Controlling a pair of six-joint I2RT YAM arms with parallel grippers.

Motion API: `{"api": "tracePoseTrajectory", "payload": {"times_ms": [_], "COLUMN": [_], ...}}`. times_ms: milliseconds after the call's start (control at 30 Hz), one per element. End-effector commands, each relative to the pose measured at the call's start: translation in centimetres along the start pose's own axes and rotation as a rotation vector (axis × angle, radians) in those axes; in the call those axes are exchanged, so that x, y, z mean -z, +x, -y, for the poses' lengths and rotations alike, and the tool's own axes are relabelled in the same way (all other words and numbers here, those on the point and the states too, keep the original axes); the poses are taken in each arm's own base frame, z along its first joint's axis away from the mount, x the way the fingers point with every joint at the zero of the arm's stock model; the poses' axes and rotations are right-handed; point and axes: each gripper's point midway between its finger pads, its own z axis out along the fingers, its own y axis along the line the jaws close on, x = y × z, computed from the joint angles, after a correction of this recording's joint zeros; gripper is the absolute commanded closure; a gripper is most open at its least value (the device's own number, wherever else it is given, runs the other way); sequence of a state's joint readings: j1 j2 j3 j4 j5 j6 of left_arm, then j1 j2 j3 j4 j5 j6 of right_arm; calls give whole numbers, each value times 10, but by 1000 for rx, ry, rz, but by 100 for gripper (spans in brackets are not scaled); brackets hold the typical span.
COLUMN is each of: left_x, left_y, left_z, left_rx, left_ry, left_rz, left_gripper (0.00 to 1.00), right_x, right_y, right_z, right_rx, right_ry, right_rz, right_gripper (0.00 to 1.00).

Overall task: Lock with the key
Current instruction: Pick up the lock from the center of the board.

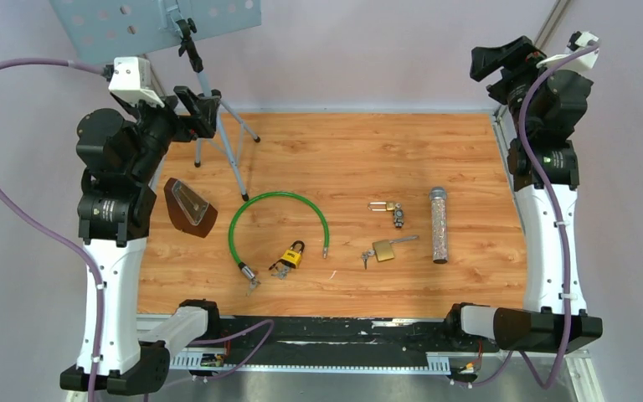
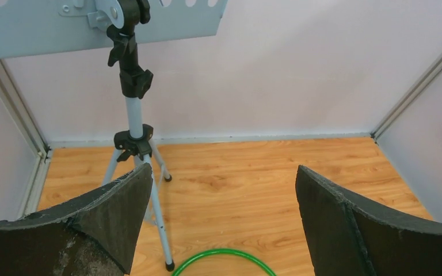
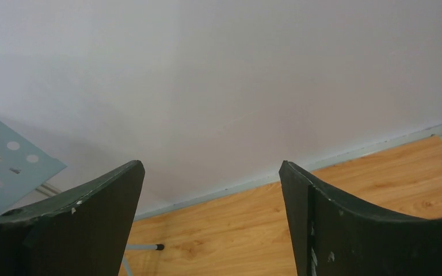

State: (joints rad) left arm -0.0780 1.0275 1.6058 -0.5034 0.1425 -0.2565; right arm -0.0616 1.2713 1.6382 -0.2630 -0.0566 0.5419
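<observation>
A yellow padlock (image 1: 292, 254) with keys beside it lies at the table's middle, next to a green cable loop (image 1: 278, 219). A brass padlock (image 1: 383, 249) with a key (image 1: 403, 240) and a small key bunch lies to its right. Another small brass padlock (image 1: 388, 207) lies behind it. My left gripper (image 1: 197, 107) is open and empty, raised high at the back left; the green cable also shows in the left wrist view (image 2: 224, 254). My right gripper (image 1: 502, 57) is open and empty, raised at the back right, and its wrist view shows only wall, bare table and parts of the tripod stand and its blue plate.
A tripod stand (image 1: 215, 117) with a perforated blue plate (image 1: 155, 18) stands at the back left, close to my left gripper; it also shows in the left wrist view (image 2: 132, 115). A brown wedge-shaped holder (image 1: 189, 207) lies at the left. A clear tube (image 1: 439, 224) lies at the right.
</observation>
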Motion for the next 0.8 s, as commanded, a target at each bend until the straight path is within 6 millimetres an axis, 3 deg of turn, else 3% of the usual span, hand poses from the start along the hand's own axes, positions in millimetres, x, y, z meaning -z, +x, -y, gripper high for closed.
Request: {"api": "tracePoseTrajectory", "payload": {"times_ms": [0,67,167,300,433,533,633,767], "left_x": [1,1,0,-10,-26,-37,-36,-34], "left_y": [6,11,19,54,112,156,209,263], "left_z": [3,2,20,50,72,77,88,91], "left_rx": [29,39,45,112,159,111,95,75], "left_ry": [18,20,137,344,441,399,372,306], "left_rz": [4,11,25,-61,-217,-295,-400,-478], "left_gripper": [0,0,0,0,0,0,0,0], "right_x": [-2,-5,-8,-5,8,21,39,60], "right_y": [15,33,64,118,177,224,275,324], "right_z": [4,15,28,49,72,89,85,75], "right_rx": [-46,-58,-65,-121,-208,-277,-305,-241], "right_ry": [-8,15,30,77,192,285,331,401], "right_rz": [-29,-68,-151,-311,-465,-571,-697,-786], "right_gripper": [10,13,18,23,23,26,34,35]}}
